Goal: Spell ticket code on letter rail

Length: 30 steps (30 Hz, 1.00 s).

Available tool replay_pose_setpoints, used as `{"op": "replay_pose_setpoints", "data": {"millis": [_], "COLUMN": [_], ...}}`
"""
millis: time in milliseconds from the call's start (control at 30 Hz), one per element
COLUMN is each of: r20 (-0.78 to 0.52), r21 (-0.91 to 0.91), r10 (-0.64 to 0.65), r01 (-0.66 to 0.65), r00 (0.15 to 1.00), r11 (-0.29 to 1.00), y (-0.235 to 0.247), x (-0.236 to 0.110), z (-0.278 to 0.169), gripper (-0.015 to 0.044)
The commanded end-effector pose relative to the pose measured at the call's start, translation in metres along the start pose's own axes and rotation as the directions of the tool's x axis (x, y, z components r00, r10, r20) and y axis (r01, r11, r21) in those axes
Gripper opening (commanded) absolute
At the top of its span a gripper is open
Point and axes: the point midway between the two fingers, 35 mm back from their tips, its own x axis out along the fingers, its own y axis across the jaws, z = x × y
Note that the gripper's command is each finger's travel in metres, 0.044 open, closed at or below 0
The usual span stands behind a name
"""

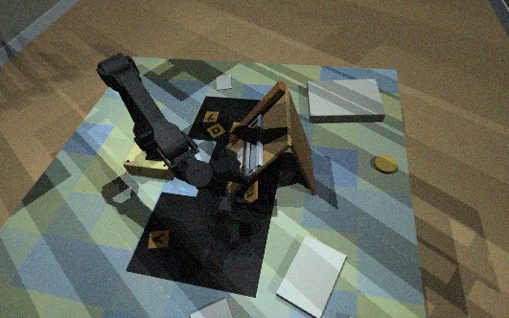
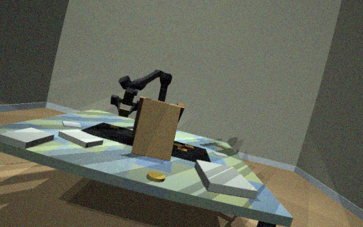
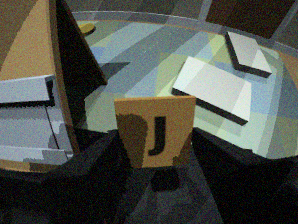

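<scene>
One J tile clamped in the claw, beside the board's rail, which seemingly has a tile at its far end.

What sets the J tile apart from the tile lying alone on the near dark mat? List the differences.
The J tile is clamped upright in the hand, off the counter beside the board; the lone tile lies flat and free on the dark mat. The J tile bears a J; the lone tile's mark looks like a V or an A, too coarse to settle. Both are tan squares with one dark character.
</scene>
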Motion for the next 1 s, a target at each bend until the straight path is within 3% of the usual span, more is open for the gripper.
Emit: {"op": "replay_pose_setpoints", "data": {"millis": [0, 967], "r20": [0.004, 0.004], "r21": [-0.008, -0.009], "r10": [0.003, 0.002], "r01": [-0.003, -0.002], "r00": [1.000, 1.000], "r11": [1.000, 1.000], "y": [-0.003, -0.017], "x": [0.000, -0.001], "z": [0.002, 0.005], "gripper": [0.0000, 0.0000]}}
